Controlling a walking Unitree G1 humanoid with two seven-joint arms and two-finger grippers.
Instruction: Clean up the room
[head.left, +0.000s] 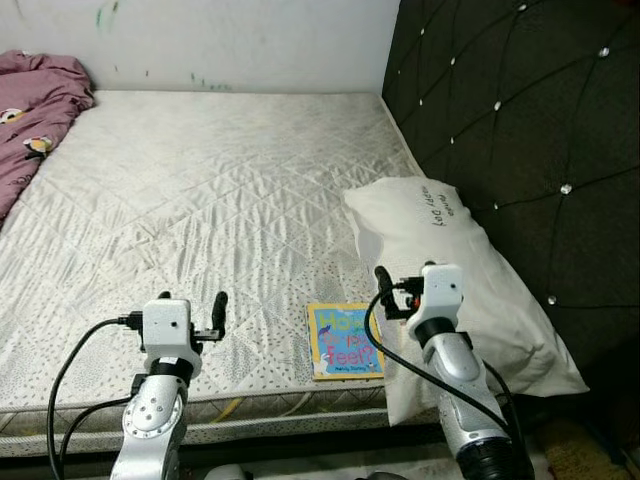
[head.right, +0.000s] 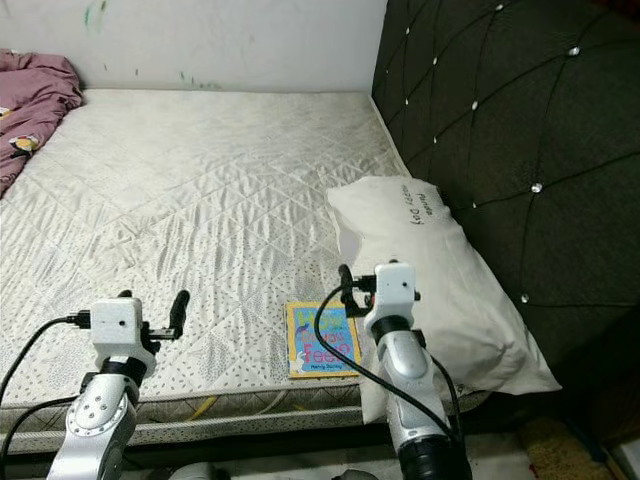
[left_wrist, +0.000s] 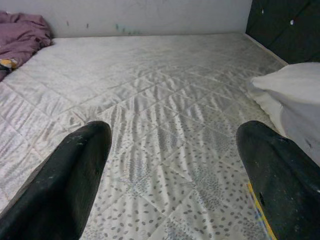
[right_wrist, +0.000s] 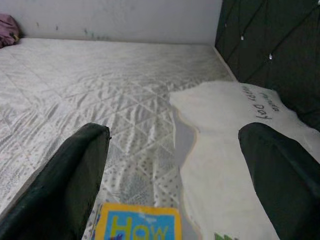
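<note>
Both arms hover at the bed's near edge, fingers spread wide. The book lies just beside the pillow; the right gripper, high above it, should drop squarely over its edge. The left gripper waits over bare mattress.

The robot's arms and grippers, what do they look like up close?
Both arms are silver metal with rounded joint housings. The left gripper and right gripper each sit on a boxy white wrist block and have long black fingers, scuffed with pale specks. Black cables loop from each wrist block down along the arm.
</note>
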